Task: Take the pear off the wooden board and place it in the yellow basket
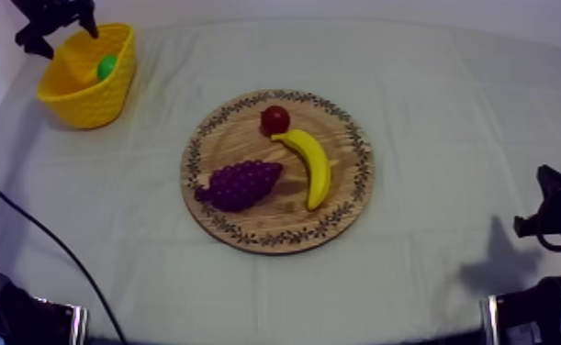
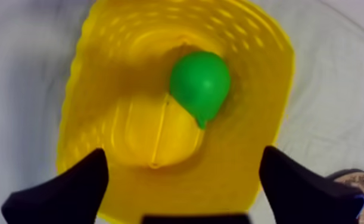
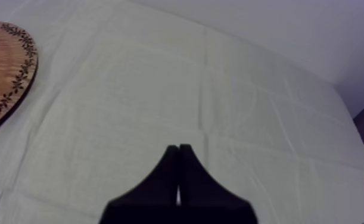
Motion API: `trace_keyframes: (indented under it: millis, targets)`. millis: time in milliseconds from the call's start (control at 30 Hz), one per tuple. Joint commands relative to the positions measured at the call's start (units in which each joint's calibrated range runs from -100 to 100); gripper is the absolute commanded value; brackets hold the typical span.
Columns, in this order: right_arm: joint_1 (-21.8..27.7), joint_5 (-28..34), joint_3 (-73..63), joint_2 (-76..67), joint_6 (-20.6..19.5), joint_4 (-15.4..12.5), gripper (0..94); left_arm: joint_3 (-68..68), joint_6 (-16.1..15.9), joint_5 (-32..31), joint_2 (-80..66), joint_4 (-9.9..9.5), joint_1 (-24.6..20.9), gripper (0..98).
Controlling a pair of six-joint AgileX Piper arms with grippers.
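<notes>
the left gripper (image 1: 63, 38) is held over the yellow basket (image 1: 89, 108) at the far left corner of the table. its two black fingers (image 2: 71, 189) are spread wide apart, and nothing is gripped between them. in the left wrist view the gripper (image 2: 184, 199) is seen from above the basket (image 2: 252, 71), with one finger at each side of the basket's near wall.

the pear (image 1: 106, 66) is located inside the basket. it is green and lies on its side on the basket floor (image 2: 200, 83), apart from both fingers. a small part of the board's patterned rim (image 2: 363, 186) is seen beside one finger.

the round wooden board (image 1: 247, 138) is placed at the middle of the table, well apart from the basket. on it, the bunch of grapes (image 1: 240, 183) lies toward the left. the small red fruit (image 1: 274, 118) lies at the far side, and is touched by the upper end of the banana (image 1: 313, 165), which curves down the right half.

the grey-white cloth (image 1: 449, 110) is spread to the right of the board.

the right gripper (image 3: 179, 156) is held low above the cloth, to the right of the board (image 3: 11, 77). its fingers are pressed together into a narrow wedge, with nothing between them.
</notes>
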Motion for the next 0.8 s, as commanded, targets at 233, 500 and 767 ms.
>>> trace_keyframes:
  millis: [233,500,767]
  targets:
    - [0.03,0.01,-0.02,0.0,0.0,0.0,0.4,7.94,-0.1,-0.08,-12.75,0.08,1.16,72.4]
    - [0.03,0.01,-0.02,0.0,0.0,0.0,0.4,15.85,-0.43,-1.01,-22.23,0.08,1.49,53.4]
    - [0.03,0.01,-0.02,0.0,0.0,0.0,0.4,27.54,-0.67,-5.44,-33.05,-0.35,1.02,37.1]
